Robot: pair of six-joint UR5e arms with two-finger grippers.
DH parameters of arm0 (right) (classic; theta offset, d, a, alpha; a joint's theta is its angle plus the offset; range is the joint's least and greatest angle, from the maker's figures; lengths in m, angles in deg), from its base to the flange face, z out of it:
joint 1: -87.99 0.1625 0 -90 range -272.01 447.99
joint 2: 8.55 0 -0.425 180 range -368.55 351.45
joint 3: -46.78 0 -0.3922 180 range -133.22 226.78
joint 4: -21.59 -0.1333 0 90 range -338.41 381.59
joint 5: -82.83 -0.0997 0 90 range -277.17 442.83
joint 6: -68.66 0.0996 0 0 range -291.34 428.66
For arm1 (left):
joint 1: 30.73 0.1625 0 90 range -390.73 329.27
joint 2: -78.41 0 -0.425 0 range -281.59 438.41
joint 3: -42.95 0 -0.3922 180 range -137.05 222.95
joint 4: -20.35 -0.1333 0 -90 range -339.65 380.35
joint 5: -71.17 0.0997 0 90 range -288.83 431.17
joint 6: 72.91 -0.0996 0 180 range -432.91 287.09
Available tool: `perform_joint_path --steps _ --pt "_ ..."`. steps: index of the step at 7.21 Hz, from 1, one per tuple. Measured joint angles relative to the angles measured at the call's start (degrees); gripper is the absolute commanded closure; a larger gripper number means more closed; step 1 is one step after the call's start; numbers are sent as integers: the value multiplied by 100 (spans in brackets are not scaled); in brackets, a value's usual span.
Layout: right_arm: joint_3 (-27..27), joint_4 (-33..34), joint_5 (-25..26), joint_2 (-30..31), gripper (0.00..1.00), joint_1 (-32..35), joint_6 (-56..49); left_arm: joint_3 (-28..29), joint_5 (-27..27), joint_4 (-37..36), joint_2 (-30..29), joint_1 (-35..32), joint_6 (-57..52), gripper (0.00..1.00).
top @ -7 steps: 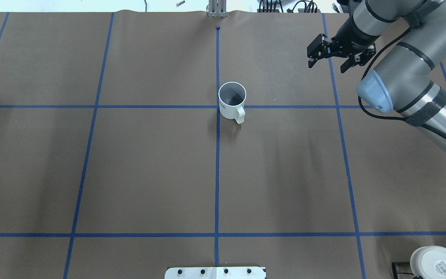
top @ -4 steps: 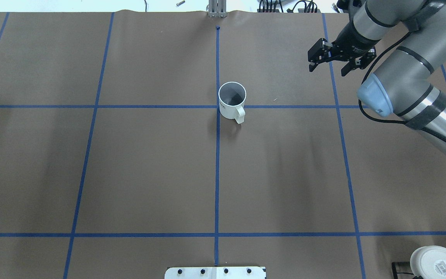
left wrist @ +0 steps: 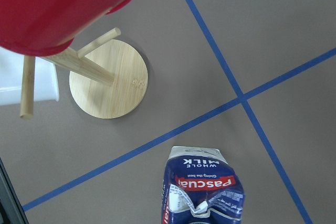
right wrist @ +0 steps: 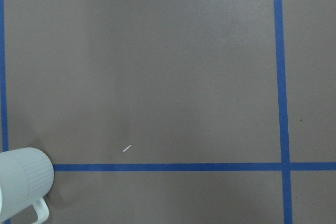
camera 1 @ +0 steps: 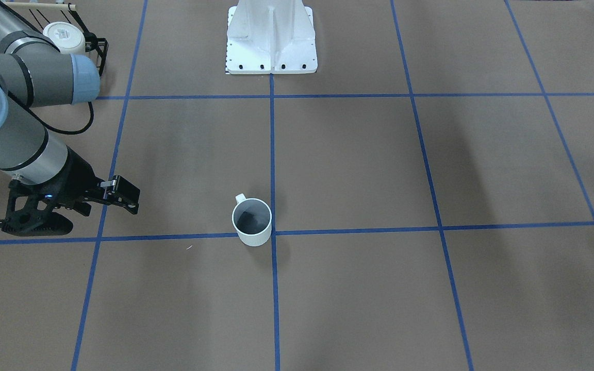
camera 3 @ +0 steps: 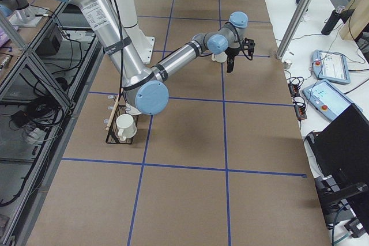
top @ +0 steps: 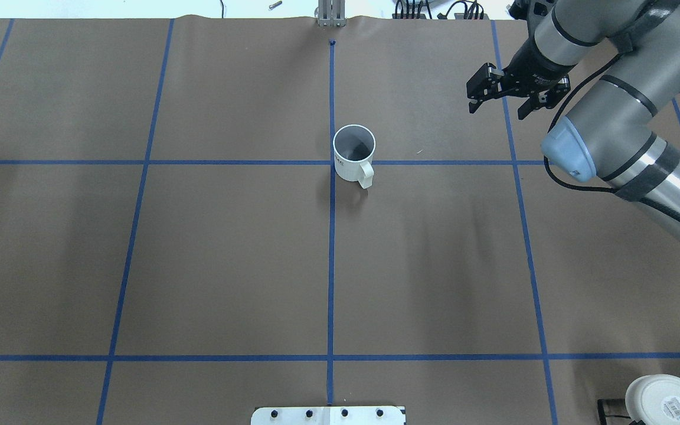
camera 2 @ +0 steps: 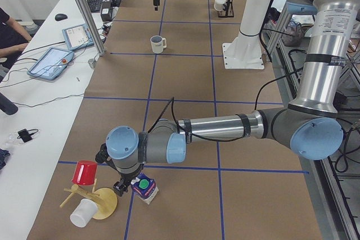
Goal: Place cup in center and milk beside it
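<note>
Right jaws slightly shifted; milk point(left wrist: 202, 192) cropped at wrist-view edge.

1. milk point(left wrist: 202, 195): lower part cut off by the left wrist view's bottom edge.
2. cup point(right wrist: 23, 179): only a slice shows in the right wrist view's bottom-left corner.
3. left gripper point(camera 2: 125, 184): tucked under its wrist in the exterior left view, jaws unreadable.
4. red cup point(left wrist: 58, 3): cropped at the top edge, blurred.

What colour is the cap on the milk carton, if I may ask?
The cap is green, clearest in exterior left view.
</note>
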Motion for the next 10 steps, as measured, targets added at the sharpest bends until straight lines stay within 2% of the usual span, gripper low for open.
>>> perform_joint_path --steps 10 --pt "-45 -9 21 1 0 -109 8 57 -2 214 127 527 126 2"
